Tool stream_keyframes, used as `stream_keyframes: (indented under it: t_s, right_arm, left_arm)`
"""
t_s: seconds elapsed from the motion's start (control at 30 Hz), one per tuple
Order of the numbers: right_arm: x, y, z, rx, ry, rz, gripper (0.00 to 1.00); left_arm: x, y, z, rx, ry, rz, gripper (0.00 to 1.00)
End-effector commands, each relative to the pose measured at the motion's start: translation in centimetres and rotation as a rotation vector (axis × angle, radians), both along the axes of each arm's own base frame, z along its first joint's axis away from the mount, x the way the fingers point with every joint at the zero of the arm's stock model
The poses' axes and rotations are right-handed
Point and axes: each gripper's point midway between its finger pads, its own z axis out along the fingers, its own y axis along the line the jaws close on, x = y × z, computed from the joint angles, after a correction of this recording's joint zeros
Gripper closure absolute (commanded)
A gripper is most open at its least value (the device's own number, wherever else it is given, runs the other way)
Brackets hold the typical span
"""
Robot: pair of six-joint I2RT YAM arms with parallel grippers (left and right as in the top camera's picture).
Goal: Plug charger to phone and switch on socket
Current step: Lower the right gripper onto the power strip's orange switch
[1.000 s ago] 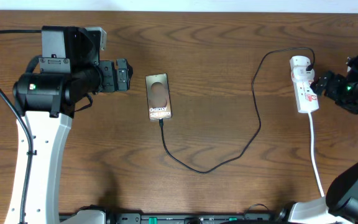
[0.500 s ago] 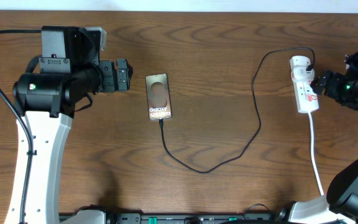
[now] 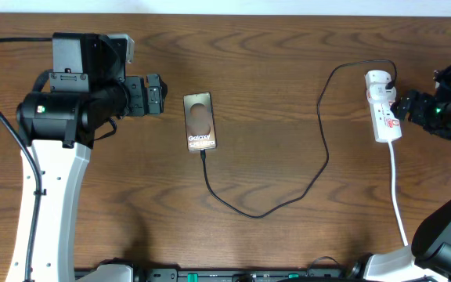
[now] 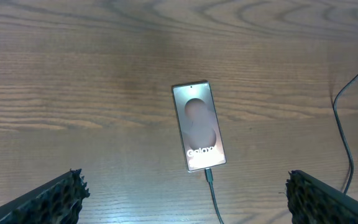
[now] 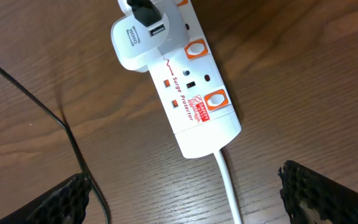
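Note:
The phone point(image 3: 200, 121) lies flat on the wooden table, brown face up with white "Galaxy" text; it also shows in the left wrist view point(image 4: 198, 126). The charger's black cable point(image 3: 304, 188) runs from the phone's near end, where its plug tip point(image 4: 209, 177) sits in the port, in a loop to a white adapter point(image 5: 143, 34) in the socket point(image 3: 383, 106). The socket also shows in the right wrist view point(image 5: 194, 99), with orange-red switches. My left gripper point(image 3: 156, 95) is open, left of the phone. My right gripper point(image 3: 402, 106) is open, beside the socket's right side.
The socket's thick white cord point(image 3: 397, 196) runs toward the table's front edge at the right. The table's far edge lies just beyond the left arm and the socket.
The right gripper shifted very slightly at the socket between the earliest frame and now. The left arm, phone and cable have not moved.

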Motion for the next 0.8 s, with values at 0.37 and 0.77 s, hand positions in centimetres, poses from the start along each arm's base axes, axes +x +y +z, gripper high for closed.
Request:
stream_keyframes:
  t_s: [0.37,0.77]
  right_arm:
    - [-0.1,-0.2,-0.7,-0.009,0.013,0.008,0.05]
    - [0.3,-0.5,-2.1,0.000,0.033,0.008,0.06]
  left_arm:
    - [0.1,0.3,0.2,0.010,-0.005,0.006,0.00]
    - [0.1,0.3,0.2,0.010,-0.005,0.006,0.00]
